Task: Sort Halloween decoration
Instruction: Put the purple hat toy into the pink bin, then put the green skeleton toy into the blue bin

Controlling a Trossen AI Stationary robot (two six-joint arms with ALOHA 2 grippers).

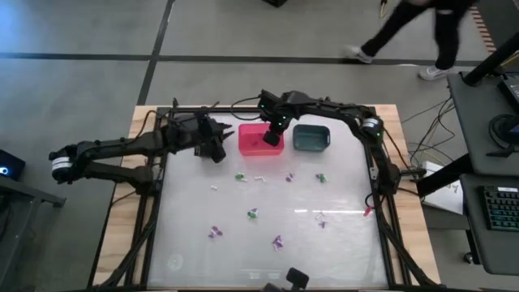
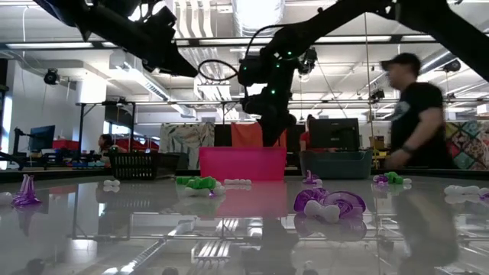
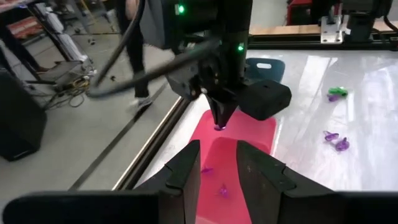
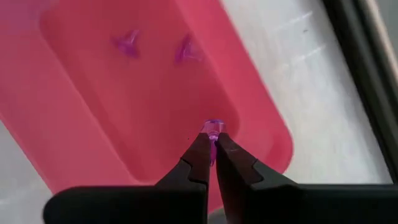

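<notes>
High view: camera sits above, faces down at a slant, far enough to take in the whole table (image 1: 268, 235) and both my arms.

Low view: camera at tabletop height, level, facing across the table toward the room behind.

Left wrist view: looks past my left gripper (image 3: 217, 168) toward the pink bin (image 3: 249, 140), moderately near.

Right wrist view: very close, aimed down into the same pink bin (image 4: 93, 124).

Shared: the pink bin shows in all four views; in the high view it lies at 12 o'clock (image 1: 261, 138).
</notes>
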